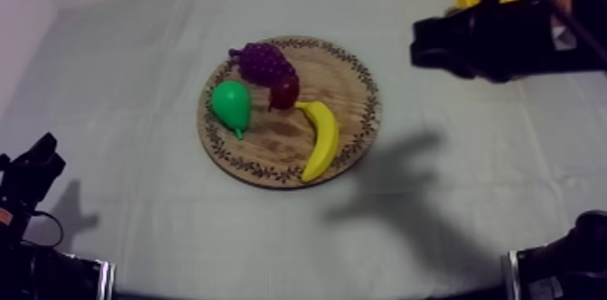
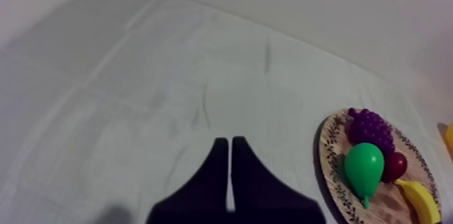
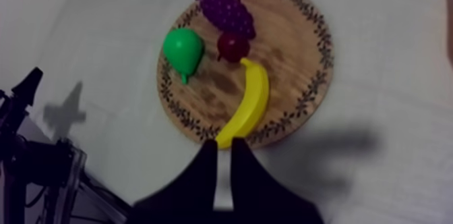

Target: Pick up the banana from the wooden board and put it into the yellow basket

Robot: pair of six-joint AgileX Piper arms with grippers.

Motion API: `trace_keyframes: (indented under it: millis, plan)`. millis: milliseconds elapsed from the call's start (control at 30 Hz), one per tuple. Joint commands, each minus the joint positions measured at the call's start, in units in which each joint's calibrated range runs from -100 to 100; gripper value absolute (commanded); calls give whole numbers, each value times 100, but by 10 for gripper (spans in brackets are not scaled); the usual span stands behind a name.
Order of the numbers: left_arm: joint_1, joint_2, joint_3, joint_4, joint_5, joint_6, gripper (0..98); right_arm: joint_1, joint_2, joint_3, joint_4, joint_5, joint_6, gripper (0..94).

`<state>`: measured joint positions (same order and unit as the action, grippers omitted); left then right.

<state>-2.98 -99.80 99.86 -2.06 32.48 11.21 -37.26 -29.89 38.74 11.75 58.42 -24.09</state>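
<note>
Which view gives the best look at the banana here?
The right wrist view: the banana lies whole on the board, close, just ahead of the right gripper. The top view has the banana whole too, farther off. The left wrist view catches part of it, to the right of the pear.

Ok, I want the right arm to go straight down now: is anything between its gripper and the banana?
Nothing visible. The right gripper, shut, hangs above the table, only air down to the banana on the wooden board; the small red fruit sits by its far tip.
</note>
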Motion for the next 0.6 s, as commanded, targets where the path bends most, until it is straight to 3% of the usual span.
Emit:
trace_keyframes:
  millis: [0,333,367,500,567]
  plan:
    - [-3,-3,3,-1,2,-1,1,-169,292,73,71,-107,-216,71]
    - [-3,-3,3,-1,2,-1,1,-560,787,455,442,-489,-801,94]
    - [-3,-3,3,-1,2,-1,1,-577,798,479,440,-544,-779,136]
    - [-3,-3,3,-1,2,-1,1,-518,841,437,137,-686,-388,448]
    - [-3,-3,3,-1,2,-1,1,-503,845,449,44,-765,-267,523]
